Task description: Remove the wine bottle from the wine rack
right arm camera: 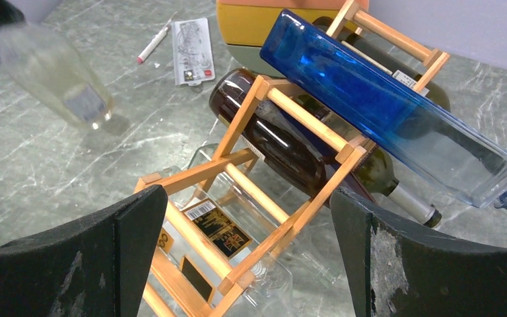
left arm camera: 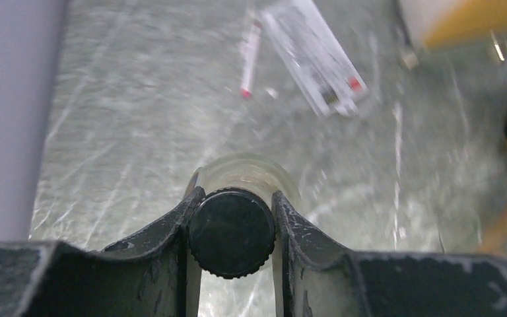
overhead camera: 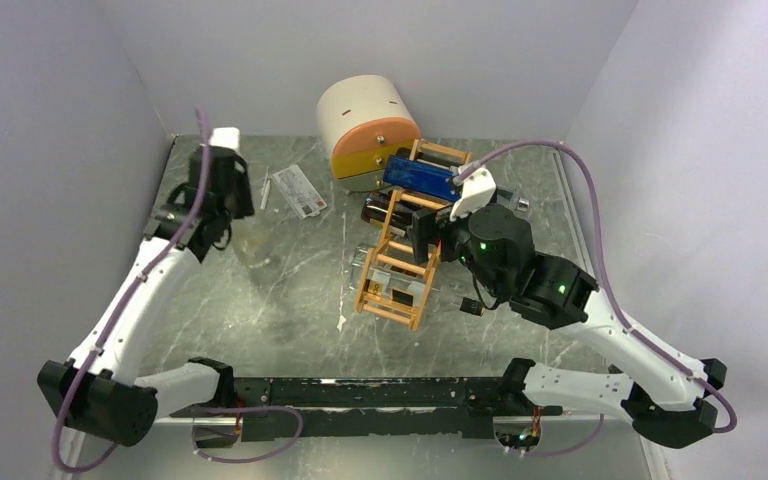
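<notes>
My left gripper (left arm camera: 236,199) is shut on the black screw cap (left arm camera: 231,232) of a clear wine bottle (left arm camera: 244,173). The bottle hangs tilted above the table, well left of the wine rack (overhead camera: 397,262); the right wrist view shows it, blurred (right arm camera: 59,82). In the top view the left gripper (overhead camera: 222,226) is at the far left. The orange-tan rack (right arm camera: 290,115) carries a blue bottle (right arm camera: 396,115), a dark bottle (right arm camera: 284,142) and a clear labelled bottle (right arm camera: 221,231). My right gripper (right arm camera: 251,264) hovers open over the rack's middle, touching nothing.
A round cream-and-orange box (overhead camera: 365,130) lies behind the rack. A white card (overhead camera: 298,190) and a pen (overhead camera: 265,193) lie on the marble table at the back left. Grey walls close in on both sides and the back.
</notes>
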`<control>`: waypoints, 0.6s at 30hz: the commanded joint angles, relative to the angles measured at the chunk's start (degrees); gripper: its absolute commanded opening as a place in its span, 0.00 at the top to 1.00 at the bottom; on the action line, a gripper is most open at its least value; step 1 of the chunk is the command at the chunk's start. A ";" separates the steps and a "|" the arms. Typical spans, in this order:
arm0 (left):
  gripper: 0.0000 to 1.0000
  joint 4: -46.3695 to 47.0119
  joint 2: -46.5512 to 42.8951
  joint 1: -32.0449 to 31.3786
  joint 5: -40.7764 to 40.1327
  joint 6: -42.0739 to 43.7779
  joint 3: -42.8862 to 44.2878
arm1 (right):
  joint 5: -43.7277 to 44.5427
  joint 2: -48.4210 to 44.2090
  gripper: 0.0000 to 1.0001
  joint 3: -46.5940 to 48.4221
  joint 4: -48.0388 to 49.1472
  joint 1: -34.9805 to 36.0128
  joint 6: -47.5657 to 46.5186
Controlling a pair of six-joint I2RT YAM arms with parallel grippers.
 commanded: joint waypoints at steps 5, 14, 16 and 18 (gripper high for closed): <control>0.93 18.49 7.81 19.28 -5.67 -3.33 10.78 | -0.94 3.58 0.00 3.38 1.78 -0.17 -1.67; 0.93 26.40 20.11 32.95 0.26 -1.87 16.79 | -2.27 10.56 0.00 10.39 0.01 -0.19 -3.98; 0.93 27.17 22.28 34.89 3.13 -1.31 17.33 | -2.46 11.20 0.00 11.08 0.12 -0.14 -3.91; 0.93 26.90 23.91 36.00 4.62 -0.97 17.95 | -2.75 11.78 0.00 11.80 -0.10 -0.12 -3.38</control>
